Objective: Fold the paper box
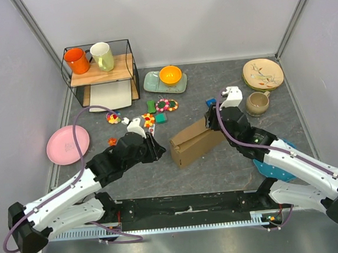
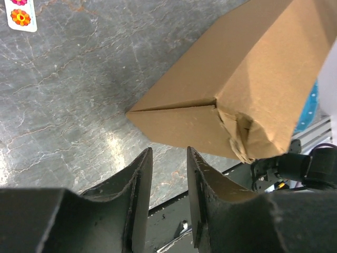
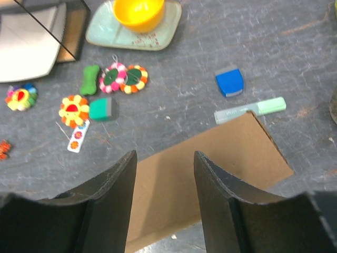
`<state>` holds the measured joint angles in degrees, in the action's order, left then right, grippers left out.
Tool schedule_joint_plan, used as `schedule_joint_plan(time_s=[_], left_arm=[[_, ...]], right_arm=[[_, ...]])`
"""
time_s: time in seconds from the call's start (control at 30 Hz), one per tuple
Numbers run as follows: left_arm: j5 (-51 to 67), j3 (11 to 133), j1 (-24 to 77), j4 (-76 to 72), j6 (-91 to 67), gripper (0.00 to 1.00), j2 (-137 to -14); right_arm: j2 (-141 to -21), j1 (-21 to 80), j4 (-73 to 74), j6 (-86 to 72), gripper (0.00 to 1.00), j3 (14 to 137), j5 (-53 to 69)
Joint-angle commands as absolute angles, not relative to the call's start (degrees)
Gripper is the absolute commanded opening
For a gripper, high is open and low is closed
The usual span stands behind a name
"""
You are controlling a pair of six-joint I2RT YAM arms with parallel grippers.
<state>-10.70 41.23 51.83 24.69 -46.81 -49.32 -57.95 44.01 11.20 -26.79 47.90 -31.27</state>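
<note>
In the middle of the grey desk (image 1: 162,180), the paper box (image 1: 191,141) is seen lying at a slant between the two arms, its left end nearer the bases and its right end farther back. It is folded up into a low brown block, and one end corner (image 2: 243,138) is shown crumpled in the left wrist view. The left jaws are held apart just beside the left end of the box, with nothing between them and bare desk seen through the gap. The right jaws are likewise spread, poised over a flat brown panel (image 3: 210,158) at the right end of the box; nothing is clamped, though whether their tips touch the cardboard cannot be told from this angle. A green marker (image 3: 250,109) and a blue eraser (image 3: 229,81) are found just beyond that panel. Farther back, an orange bowl (image 1: 170,75) is set on a pale green tray (image 1: 152,84). A pink plate (image 1: 67,145) is placed at the left, well apart from the box.
</note>
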Motion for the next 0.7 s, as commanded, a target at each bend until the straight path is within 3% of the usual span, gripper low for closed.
schedule_joint_plan(time_s=[0.0, 0.3, 0.67], left_arm=[[-13.1, 43.0, 51.8, 22.1, -45.8, 0.39, -50.5], [-17.8, 50.4, 51.8, 15.6, -41.3, 0.40, -51.3], [-7.4, 56.2, 51.8, 7.5, -33.8, 0.39, -64.9]], right_arm=[[-58.7, 43.9, 10.5, -27.3, 0.55, 44.2, -29.8], [-63.9, 43.9, 9.2, -28.3, 0.51, 40.3, -25.0], [-55.7, 44.6, 13.4, -36.5, 0.49, 30.9, -21.4]])
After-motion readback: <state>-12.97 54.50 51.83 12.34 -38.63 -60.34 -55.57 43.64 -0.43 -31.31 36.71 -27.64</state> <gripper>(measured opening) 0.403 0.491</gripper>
